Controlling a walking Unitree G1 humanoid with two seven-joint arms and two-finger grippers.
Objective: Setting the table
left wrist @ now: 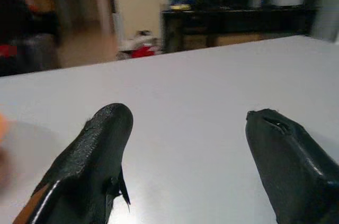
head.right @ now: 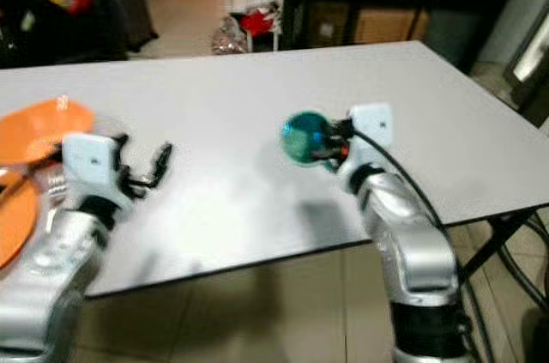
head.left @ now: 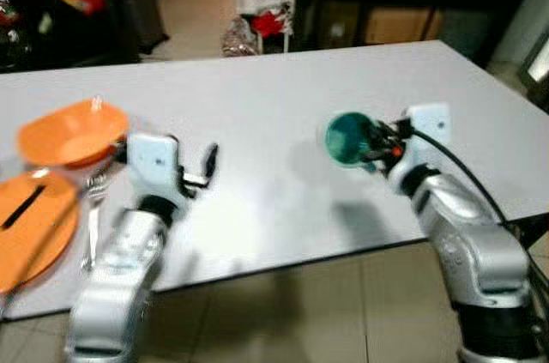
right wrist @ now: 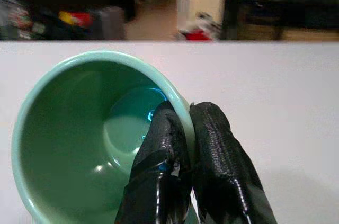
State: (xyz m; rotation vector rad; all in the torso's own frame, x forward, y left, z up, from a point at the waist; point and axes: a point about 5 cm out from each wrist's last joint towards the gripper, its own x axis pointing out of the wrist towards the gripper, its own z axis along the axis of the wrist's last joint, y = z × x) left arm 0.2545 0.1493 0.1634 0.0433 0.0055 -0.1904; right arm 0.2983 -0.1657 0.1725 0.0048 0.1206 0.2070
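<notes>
step: carrying cup to its place | right gripper (head.left: pixel 375 147) pinches the green cup (head.left: pixel 346 139) by its rim, lifted above the table (head.left: pixel 257 105), right of centre | left gripper (head.left: pixel 196 170) wide, empty, near orange plate (head.left: pixel 34 226) and bowl (head.left: pixel 73 131) at left | next: probably lower cup upright beside the plate, then release

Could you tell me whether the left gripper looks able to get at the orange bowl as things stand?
Probably yes: the left gripper is open and empty, the orange bowl sits just to its left, with nothing between them.
</notes>
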